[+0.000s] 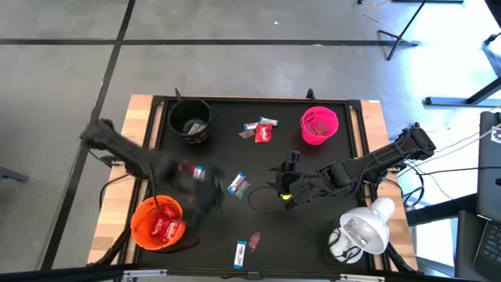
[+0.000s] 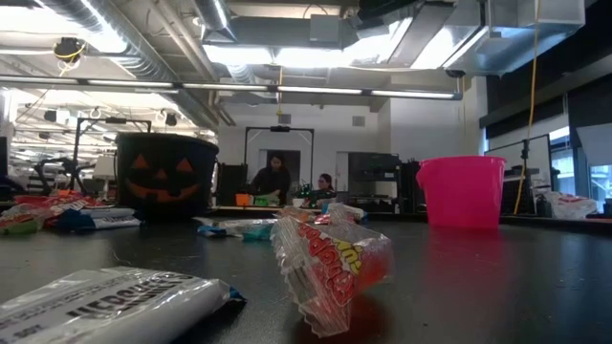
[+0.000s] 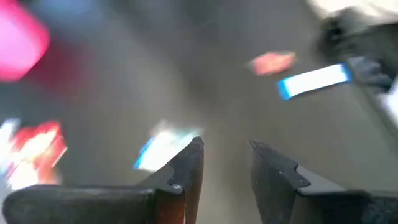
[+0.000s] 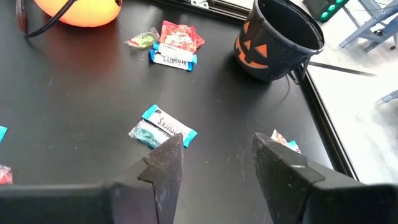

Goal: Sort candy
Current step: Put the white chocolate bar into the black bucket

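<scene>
candy (image 4: 163, 128) looks light, crinkly and slippery; pinch across a wrapper's middle. left gripper (image 3: 225, 163) and right gripper (image 4: 216, 155) both spread, empty.

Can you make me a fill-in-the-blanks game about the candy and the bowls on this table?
1. The bowl with a pumpkin face is ____.
2. The red candies already sorted lie in the ____ bowl.
3. The pink bowl stands nearer the ____ arm.
4. The right gripper holds ____.

Missing words: black; orange; right; nothing
</scene>
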Robot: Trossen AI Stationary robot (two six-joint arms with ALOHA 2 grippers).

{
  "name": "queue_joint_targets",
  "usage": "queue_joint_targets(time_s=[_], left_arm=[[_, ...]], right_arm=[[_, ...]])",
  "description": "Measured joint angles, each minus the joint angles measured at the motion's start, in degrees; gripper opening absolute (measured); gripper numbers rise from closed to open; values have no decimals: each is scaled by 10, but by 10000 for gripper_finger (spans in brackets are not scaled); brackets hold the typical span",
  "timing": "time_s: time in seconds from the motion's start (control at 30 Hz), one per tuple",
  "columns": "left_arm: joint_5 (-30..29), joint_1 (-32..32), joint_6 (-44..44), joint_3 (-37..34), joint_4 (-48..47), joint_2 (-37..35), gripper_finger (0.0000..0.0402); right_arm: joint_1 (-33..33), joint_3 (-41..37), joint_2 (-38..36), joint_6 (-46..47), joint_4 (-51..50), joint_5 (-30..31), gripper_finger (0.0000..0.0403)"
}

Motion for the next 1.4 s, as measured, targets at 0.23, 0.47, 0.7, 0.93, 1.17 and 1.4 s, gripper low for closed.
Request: queue_joint_targets(time_s=[0.23,0.47,0.7,0.93,1.17,1.4], left_arm=[[-15,-115,41,0,181,148,112],[54,-104,51,0,329,251,112],[74,-86,50,0,327,313,112],[63,-77,43,0,318,343,112],[52,-78,43,0,291,348,112],[2,-78,42,0,257,347,112]], right_arm=[[0,0,0,5,0,0,188],[0,0,0,6,0,0,188],[0,0,0,9,-16,-2,188],[0,0,0,14,-19,-4,188],[0,0,0,22,-30,-4,188],[0,0,0,22,-30,-4,188]])
